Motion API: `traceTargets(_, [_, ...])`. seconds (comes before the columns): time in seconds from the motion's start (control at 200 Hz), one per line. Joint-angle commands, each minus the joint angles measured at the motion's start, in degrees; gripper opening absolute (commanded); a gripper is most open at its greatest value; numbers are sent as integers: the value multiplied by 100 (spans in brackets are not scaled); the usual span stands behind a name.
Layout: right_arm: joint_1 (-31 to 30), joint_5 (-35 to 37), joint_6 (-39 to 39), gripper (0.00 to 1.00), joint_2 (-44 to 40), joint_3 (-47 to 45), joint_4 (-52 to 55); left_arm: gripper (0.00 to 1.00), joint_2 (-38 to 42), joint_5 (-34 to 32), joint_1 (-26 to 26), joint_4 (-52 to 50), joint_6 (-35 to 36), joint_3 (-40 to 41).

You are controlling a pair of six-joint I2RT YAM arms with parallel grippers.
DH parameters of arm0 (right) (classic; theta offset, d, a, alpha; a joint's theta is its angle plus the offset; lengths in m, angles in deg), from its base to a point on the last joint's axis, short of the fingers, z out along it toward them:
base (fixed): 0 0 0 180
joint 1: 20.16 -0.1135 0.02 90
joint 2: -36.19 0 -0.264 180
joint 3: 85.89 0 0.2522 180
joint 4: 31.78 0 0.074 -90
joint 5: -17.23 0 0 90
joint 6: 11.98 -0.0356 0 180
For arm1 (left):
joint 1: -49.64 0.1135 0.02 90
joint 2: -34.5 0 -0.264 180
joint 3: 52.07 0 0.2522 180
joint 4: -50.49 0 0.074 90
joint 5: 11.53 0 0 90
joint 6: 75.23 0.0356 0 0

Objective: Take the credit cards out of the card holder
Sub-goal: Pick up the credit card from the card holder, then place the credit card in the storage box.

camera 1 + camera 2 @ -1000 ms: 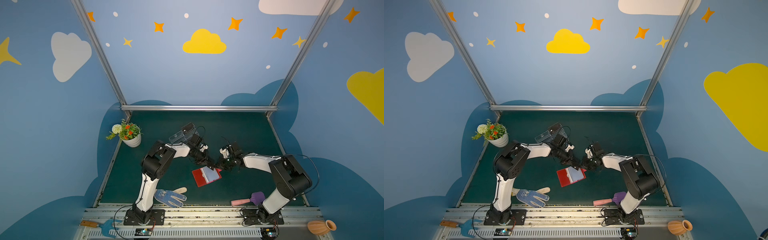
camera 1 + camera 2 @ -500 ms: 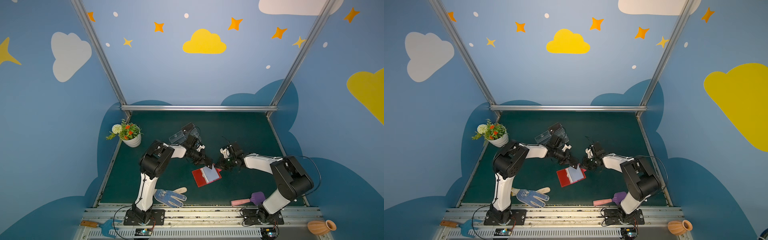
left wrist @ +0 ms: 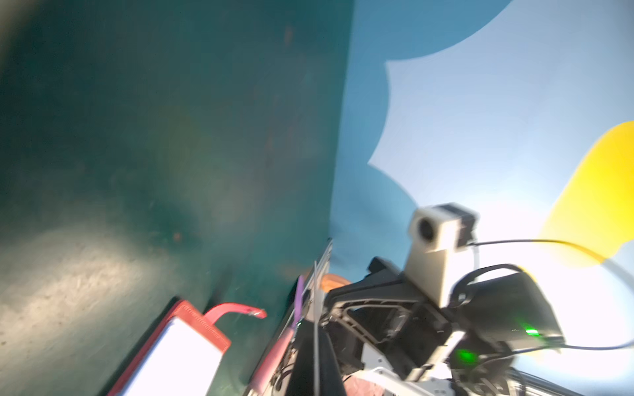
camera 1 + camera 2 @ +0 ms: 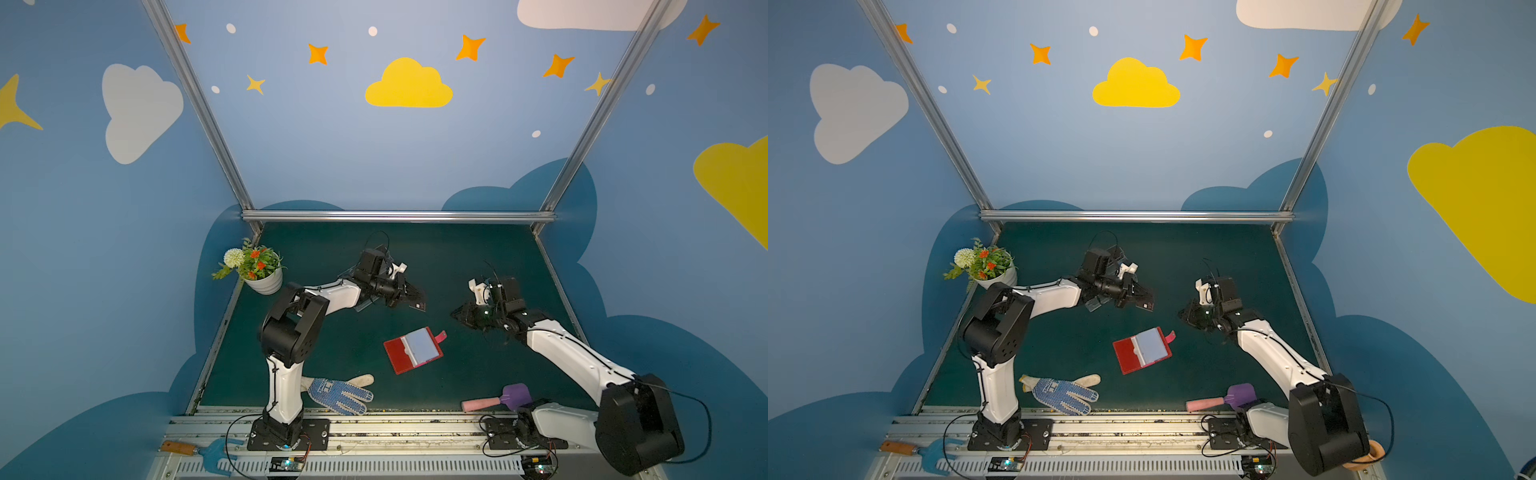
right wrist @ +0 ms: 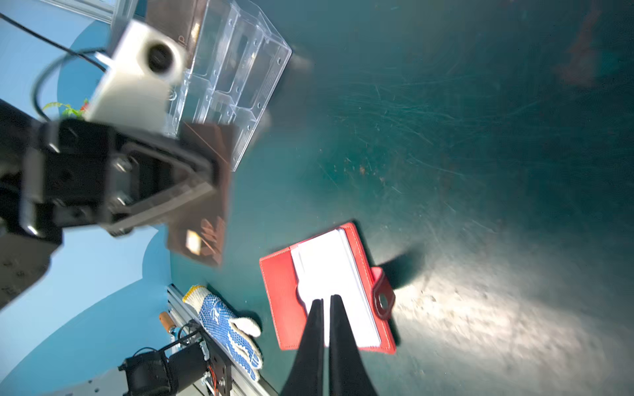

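Closest to the bases, we saw a blue garden fork [image 4: 216, 453] with a wooden handle lying on the front rail. At the mat's near edge a white work glove [image 4: 338, 395] with blue dots lay well to the base side of the left pincer [image 4: 415, 300]. A purple scoop [image 4: 515, 395] with a pink handle lay well to the base side of the right pincer [image 5: 327, 302].

Further in, the card holder [image 4: 397, 355] lay open and flat on the green mat [image 4: 478, 257]. It sat between the two pincers but nearer the bases than either, and it touched neither. Its pale grey-blue sleeves [image 4: 424, 345] faced up, and its snap strap [image 4: 441, 336] stuck out toward the right pincer's side. We could not tell whether any cards sat in the sleeves.

The right pincer held nothing. Its tips were drawn together with only a sliver of gap, off to one side of the card holder. Across from it, the left pincer was clamped on one end of a dark brown credit card [image 5: 206, 236]. The card's free end, with a small light chip, was above the mat and apart from the card holder.

On the arm side of the left pincer, under its wrist, stood a clear acrylic tiered stand [image 5: 247, 68]. Something brown showed in it in the right wrist view, too blurred for us to name. Farther from both pincers than the stand, beyond the left arm's elbow, a white pot of flowers [image 4: 264, 284] stood at the mat's edge.
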Motion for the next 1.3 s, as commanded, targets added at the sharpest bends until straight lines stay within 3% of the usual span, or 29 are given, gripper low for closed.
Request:
traceTargets(0.0, [23,51,231,2,-204,46,535,4,276,286,453,-323,117,-531])
traceTargets(0.09, [21,12,329,2,-200,100,662,4,249,591,817,-890,447,-1128])
traceTargets(0.275, [29,-160,579,1,55,266,878,4,-334,1293,1566,-2867,1867,-2739])
traceTargets(0.506, [25,-287,808,1,423,534,1052,4,-1542,1367,2102,-6166,4336,-5289])
traceTargets(0.746, [25,-339,977,1,859,749,1162,4,-3069,1329,2418,-8304,5779,-8011])
traceTargets(1.296, [16,-629,1010,0,1884,1139,957,4,-3380,260,2516,-8559,7139,-8103])
